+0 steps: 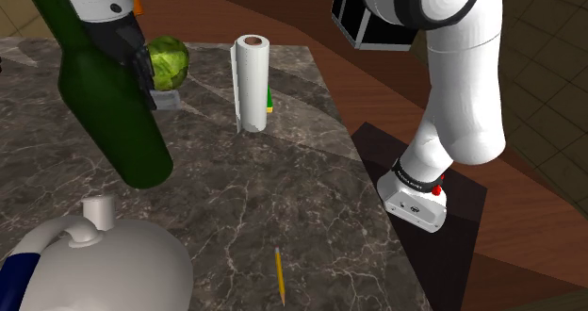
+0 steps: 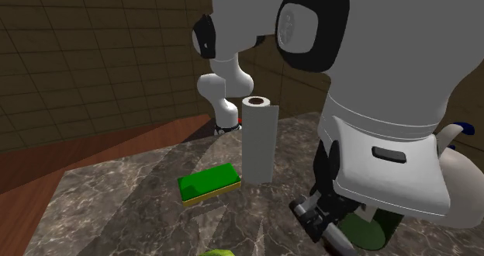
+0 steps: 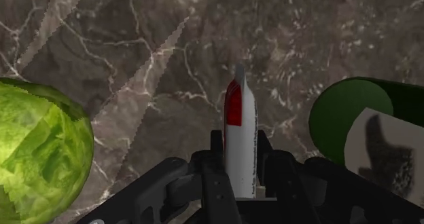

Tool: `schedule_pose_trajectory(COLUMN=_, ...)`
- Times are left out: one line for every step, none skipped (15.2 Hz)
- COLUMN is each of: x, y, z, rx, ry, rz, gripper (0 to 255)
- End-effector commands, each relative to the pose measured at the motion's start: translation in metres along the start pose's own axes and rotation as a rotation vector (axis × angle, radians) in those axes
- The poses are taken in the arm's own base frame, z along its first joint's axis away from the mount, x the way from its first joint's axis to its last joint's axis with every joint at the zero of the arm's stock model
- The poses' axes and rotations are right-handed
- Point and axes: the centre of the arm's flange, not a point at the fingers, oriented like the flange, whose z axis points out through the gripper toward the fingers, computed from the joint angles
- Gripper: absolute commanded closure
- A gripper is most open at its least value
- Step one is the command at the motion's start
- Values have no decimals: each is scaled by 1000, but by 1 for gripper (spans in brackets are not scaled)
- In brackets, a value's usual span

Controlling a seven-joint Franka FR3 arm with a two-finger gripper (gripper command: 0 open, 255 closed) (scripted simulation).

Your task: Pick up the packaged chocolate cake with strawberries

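The packaged cake appears edge-on as a thin white pack with a red patch, standing up between my black fingers. My gripper is shut on it, one finger against each flat side. Marbled stone table top lies beyond it. In the shoulder view the gripper is at the far left of the table, partly behind a dark green bottle. The second exterior view has the gripper low beneath the white arm. I cannot tell whether the pack touches the table.
A green lettuce head sits close on one side of the gripper and the green bottle on the other. A paper towel roll stands mid-table with a green sponge beside it. Nearer are a white teapot and a pencil.
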Motion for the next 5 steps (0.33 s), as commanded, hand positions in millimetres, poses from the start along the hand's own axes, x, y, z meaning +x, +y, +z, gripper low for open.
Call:
schedule_pose_trajectory(x=-2, y=-1, z=-11, rx=0, ry=-1, rz=0, gripper=255)
schedule_pose_trajectory(x=-2, y=-1, z=-16, rx=0, ry=-1, rz=0, gripper=255)
schedule_pose_trajectory(x=-3, y=-1, z=-22, rx=0, ry=-1, rz=0, gripper=255)
schedule_pose_trajectory(x=-3, y=-1, z=-22, rx=0, ry=-1, rz=0, gripper=255)
schedule_pose_trajectory(x=-3, y=-1, z=-22, rx=0, ry=-1, rz=0, gripper=255)
